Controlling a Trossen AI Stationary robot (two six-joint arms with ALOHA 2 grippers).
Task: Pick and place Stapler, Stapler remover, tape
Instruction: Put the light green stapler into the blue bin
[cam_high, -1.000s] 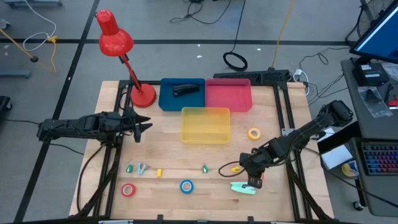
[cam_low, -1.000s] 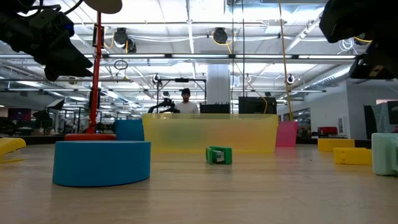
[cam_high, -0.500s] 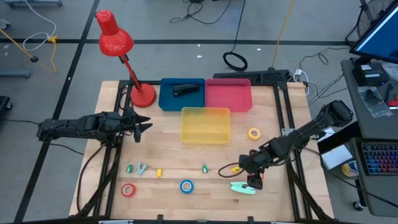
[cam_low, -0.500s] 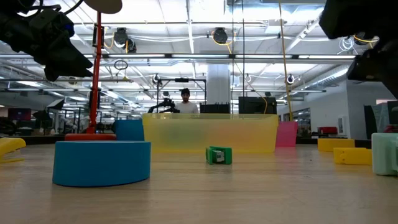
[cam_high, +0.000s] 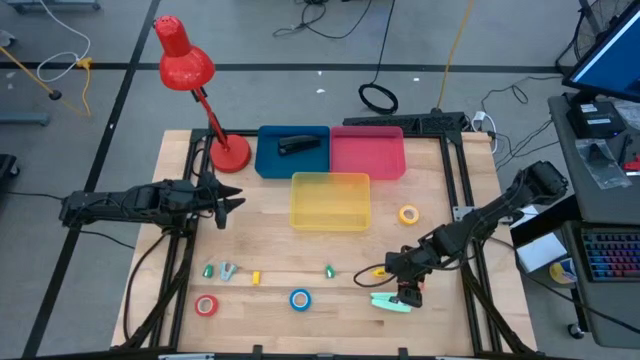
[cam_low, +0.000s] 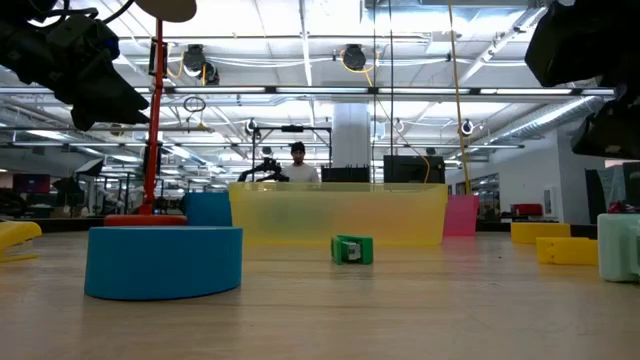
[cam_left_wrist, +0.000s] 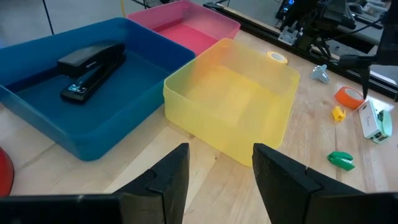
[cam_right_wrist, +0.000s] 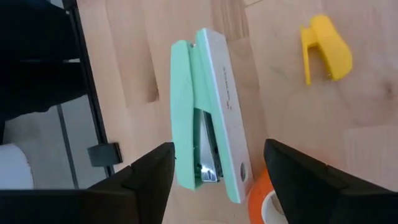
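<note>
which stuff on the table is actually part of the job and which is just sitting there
Part of the job:
- mint stapler, under the right gripper, jaws open
- black stapler, already in the blue bin
- tape rolls: red, blue, yellow, orange
- small staple removers, e.g. green
- yellow bin, pink bin

Just lying about:
- red desk lamp
- left gripper, waiting

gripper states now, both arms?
Left gripper: open, empty, facing the yellow bin.
Right gripper: open, empty, above the mint stapler.

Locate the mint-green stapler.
High view: the mint-green stapler lies near the table's front edge, right of the blue tape roll, directly under the open right gripper.
</note>
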